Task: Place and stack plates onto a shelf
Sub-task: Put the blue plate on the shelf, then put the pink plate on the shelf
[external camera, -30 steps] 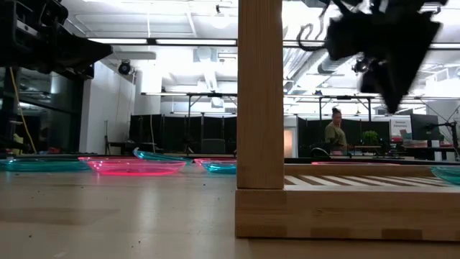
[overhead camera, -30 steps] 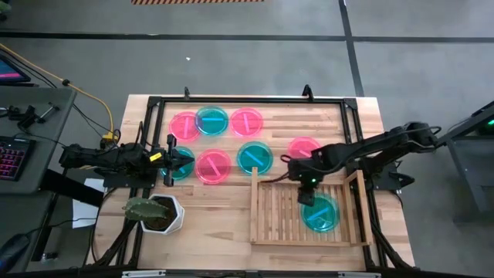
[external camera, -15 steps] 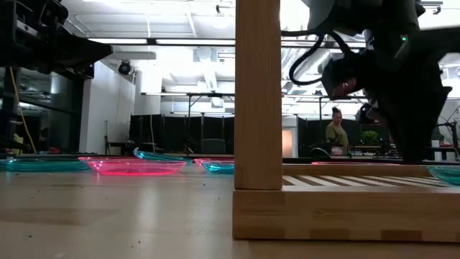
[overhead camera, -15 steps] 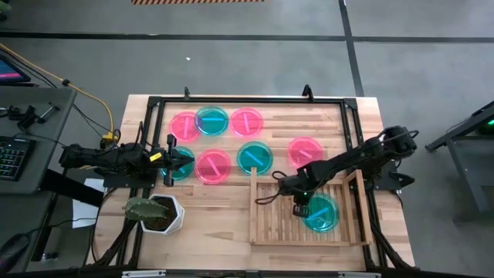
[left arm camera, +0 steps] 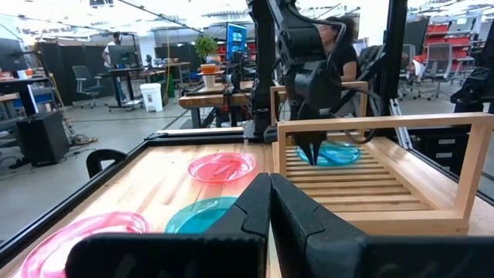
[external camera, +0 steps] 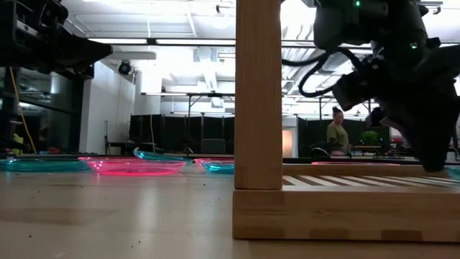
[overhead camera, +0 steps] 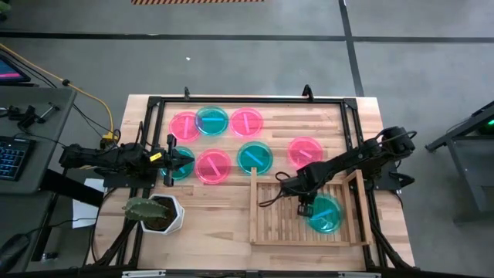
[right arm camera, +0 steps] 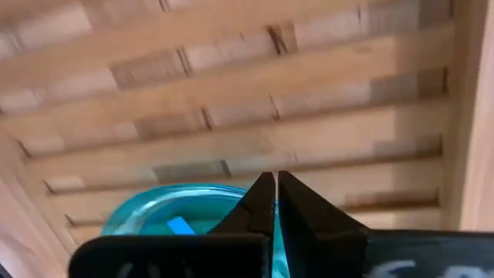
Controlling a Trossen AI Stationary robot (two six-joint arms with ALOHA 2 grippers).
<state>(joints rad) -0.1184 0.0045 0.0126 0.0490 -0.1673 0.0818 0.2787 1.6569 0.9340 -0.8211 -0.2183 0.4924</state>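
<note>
The light-wood shelf [overhead camera: 254,208] lies at the near right. A teal plate [overhead camera: 325,214] lies flat on its slats. My right gripper [overhead camera: 306,208] is shut and low over the slats, at that plate's left rim. Several pink and teal plates lie across the table's middle and far side, among them a pink one [overhead camera: 213,166] and a teal one [overhead camera: 254,157]. My left gripper [overhead camera: 189,161] is shut and hovers at the left, over another teal plate [overhead camera: 177,167]. My right gripper's shut fingertips [right arm camera: 262,189] meet the teal plate's rim [right arm camera: 193,191] on the side toward the table's left. The fingers point steeply down onto the slats [external camera: 433,167]. The plate lies flat on the shelf. Nothing shows between the fingers.
A white pot with a plant [overhead camera: 158,214] stands at the near left. A black frame [overhead camera: 247,99] runs round the table's far part. The shelf's raised rim [external camera: 259,93] and end posts stand above the slats. People and desks show in the room beyond.
My right gripper has come down from above the shelf to the slats beside the teal plate, moving a little toward the near edge. The teal plate has slid slightly toward the table's right edge.
</note>
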